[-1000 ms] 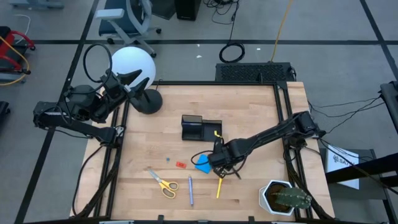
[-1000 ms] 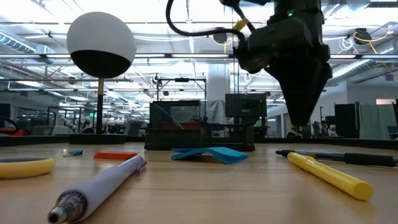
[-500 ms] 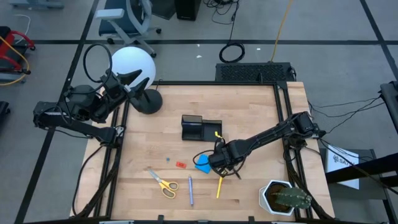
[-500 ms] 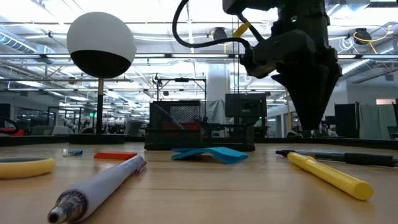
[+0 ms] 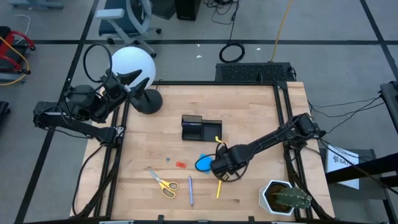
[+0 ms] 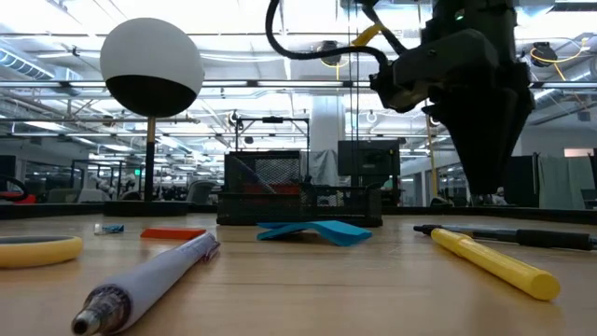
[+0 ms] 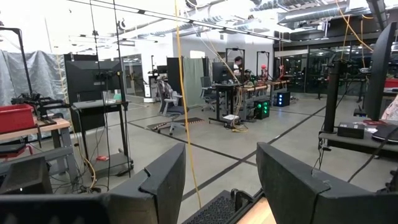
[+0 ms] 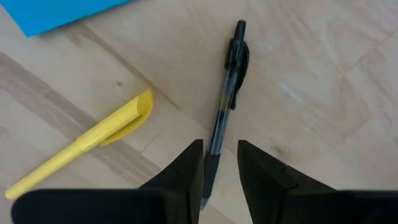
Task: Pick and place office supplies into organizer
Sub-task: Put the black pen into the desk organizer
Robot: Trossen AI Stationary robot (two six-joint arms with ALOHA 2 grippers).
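Note:
My right gripper (image 8: 221, 155) is open and points down near the table's middle (image 5: 220, 169). Its fingers stand on either side of the black pen's (image 8: 227, 81) lower end; in the low view the tips (image 6: 485, 187) hang above the pen (image 6: 522, 236), touching nothing. The yellow pen (image 8: 87, 146) and blue pad (image 5: 203, 163) lie flat beside it. The scissors (image 5: 163, 182), blue pen (image 5: 190, 191), red piece (image 5: 181, 165) and blue pin (image 5: 167, 159) lie toward the near left. The black organizer (image 5: 200, 127) stands farther back. My left gripper (image 7: 221, 168) waits, open, at the far left corner.
A white globe lamp (image 5: 134, 65) on a round black base (image 5: 147, 101) stands at the far left, next to my left arm. A white potted cactus (image 5: 286, 198) sits at the near right corner. Bare wood lies right of the organizer and along the right side.
My right gripper has moved a little toward the table's near right, away from the blue pad and over the black pen, still pointing down. The things on the table have stayed where they were.

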